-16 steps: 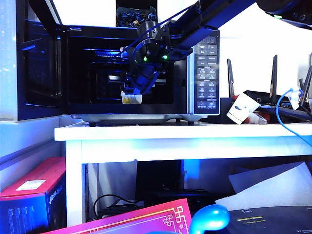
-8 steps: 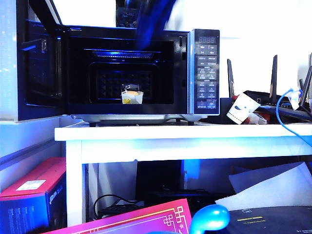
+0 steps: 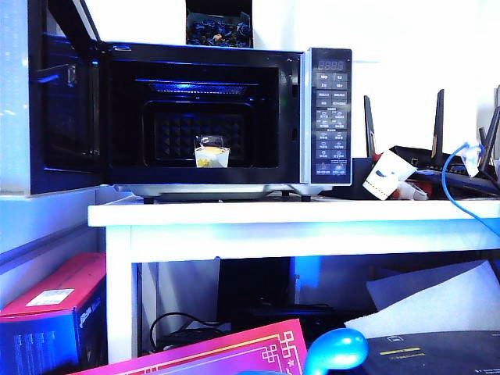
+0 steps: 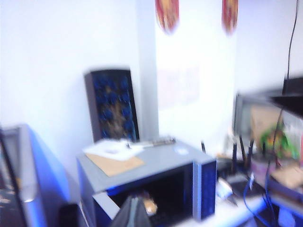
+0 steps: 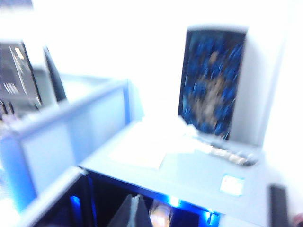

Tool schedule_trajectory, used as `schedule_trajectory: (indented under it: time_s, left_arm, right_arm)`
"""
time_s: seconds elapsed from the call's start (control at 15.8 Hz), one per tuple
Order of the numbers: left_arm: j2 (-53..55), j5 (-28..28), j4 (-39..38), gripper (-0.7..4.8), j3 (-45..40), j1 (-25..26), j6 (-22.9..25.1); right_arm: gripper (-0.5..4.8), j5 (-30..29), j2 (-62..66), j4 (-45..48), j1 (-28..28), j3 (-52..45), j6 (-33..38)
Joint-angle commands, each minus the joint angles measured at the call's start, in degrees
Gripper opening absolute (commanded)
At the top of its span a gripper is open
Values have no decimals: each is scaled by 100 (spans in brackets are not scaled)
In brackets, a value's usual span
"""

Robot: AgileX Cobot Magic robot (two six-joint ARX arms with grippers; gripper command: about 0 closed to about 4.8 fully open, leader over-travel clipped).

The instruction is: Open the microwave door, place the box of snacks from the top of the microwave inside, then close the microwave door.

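Observation:
The microwave (image 3: 205,188) stands on a white table with its microwave door (image 3: 66,101) swung wide open to the left. The box of snacks (image 3: 212,154) sits upright on the cavity floor, free of any gripper. Neither arm shows in the exterior view. In the left wrist view my left gripper (image 4: 134,213) is shut and empty, high above and in front of the microwave (image 4: 156,165), with the box of snacks (image 4: 150,205) showing in the cavity beyond it. My right gripper (image 5: 135,211) is also shut and empty, high up and well clear of the box of snacks (image 5: 161,213).
A dark box with blue markings (image 3: 219,30) stands on the microwave top beside loose papers (image 4: 113,150). A white paper cup (image 3: 388,173), black routers (image 3: 437,156) and a blue cable (image 3: 453,176) crowd the table to the right. Cartons (image 3: 51,312) lie under the table.
One second ago the right arm reached into the cavity at the box of snacks. It has pulled up and out of the exterior view, and the box stays inside.

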Motion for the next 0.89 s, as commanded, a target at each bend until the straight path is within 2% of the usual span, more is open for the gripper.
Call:
schedule_trajectory:
  time_s: [0.06, 0.19, 0.32, 0.44, 0.57, 0.7, 0.89]
  left_arm:
    - [20, -72, -44, -7, -74, -2, -267]
    - [46, -240, -44, -6, -680, -2, -422]
    - [114, -1152, -44, -6, -1770, -2, -236]
    - [323, -1200, 22, -7, -2704, -2, -133]
    - [697, -1384, 457, -6, -3545, -2, 144]
    - [1128, -1419, 975, -6, -4033, 0, 240]
    - [1998, -1829, 1040, -6, -4186, 87, 267]
  right_arm:
    - [-5, -31, -774, -203, 11, 13, -20]
    - [-5, -9, -1296, -654, 11, 11, -20]
    - [-5, 50, -1587, -876, 11, 13, -44]
    - [-5, 42, -1711, -870, 11, 11, -83]
    - [-5, -131, -1711, -898, 11, 11, -85]
    - [-5, -142, -1705, -890, 11, 11, -101]
    - [-5, -144, -1705, -855, 11, 11, -101]
